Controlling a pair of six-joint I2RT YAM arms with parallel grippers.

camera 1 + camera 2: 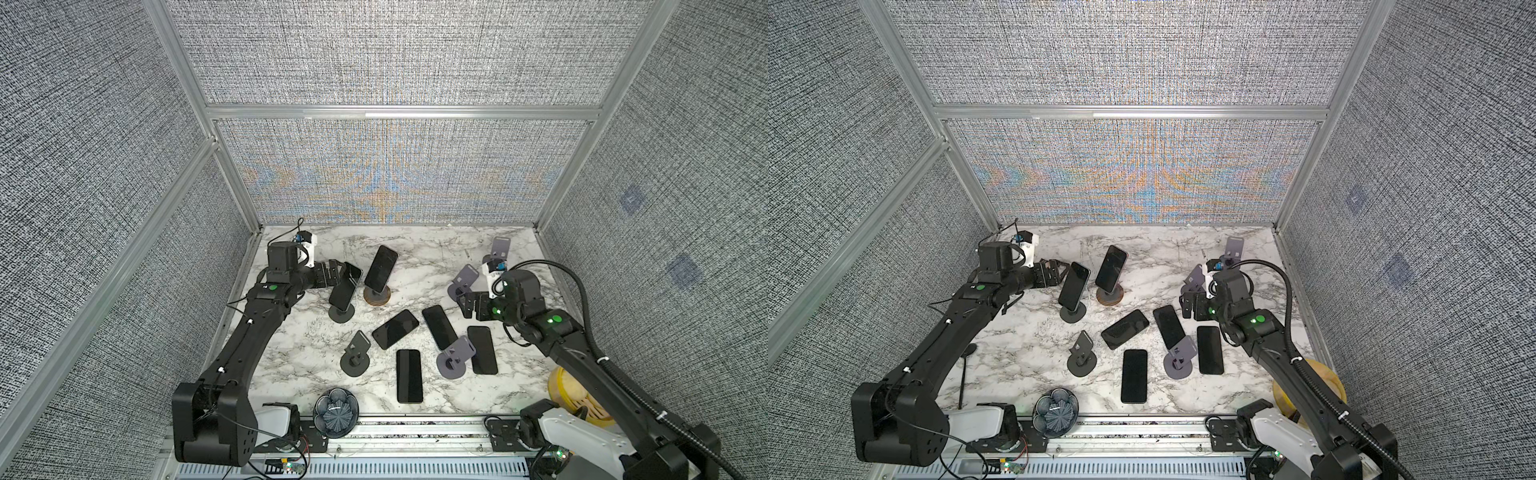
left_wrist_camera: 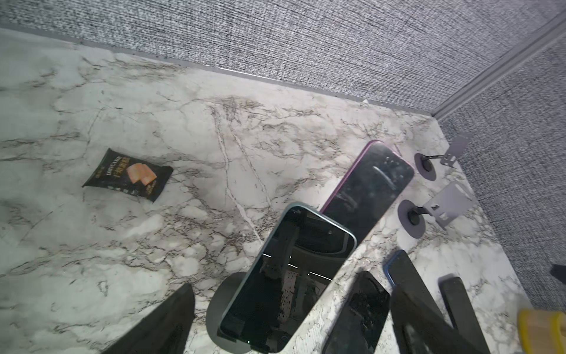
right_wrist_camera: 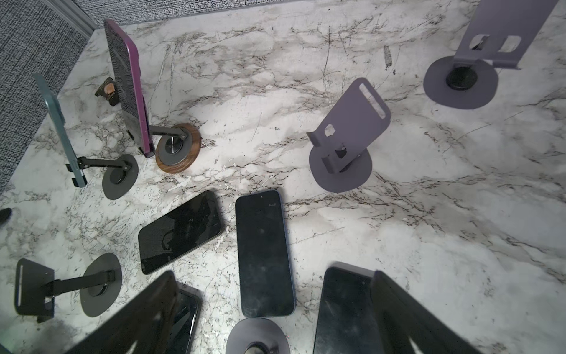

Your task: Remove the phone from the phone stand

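1. The left gripper (image 1: pixel 336 273) hangs with its jaws spread wide and nothing in them, just left of the phone (image 1: pixel 345 286) and level with its upper half; in the left wrist view the phone sits ahead between the 2 fingers (image 2: pixel 165 318), with a gap on each side
2. The phone rests on the phone stand (image 1: pixel 341 313), a dark one with a round base at the far left of the worktop (image 1: pixel 415 249); the right gripper (image 1: pixel 465 305), its jaws likewise apart and holding nothing, is well apart on the right side
3. The phone stands on its short bottom edge with its long axis nearly upright and its top leaning back to the right; its dark screen faces left toward the left gripper, and its back faces the stand's arm
4. Just right of it, a purple-edged phone (image 1: pixel 381 268) leans the same way on a wood-rimmed stand (image 1: pixel 377 296)
5. The writing that can be read is "DRYCAKE" on a black snack packet (image 2: pixel 127 174) lying on the worktop in the left wrist view; its smaller print is too small to make out
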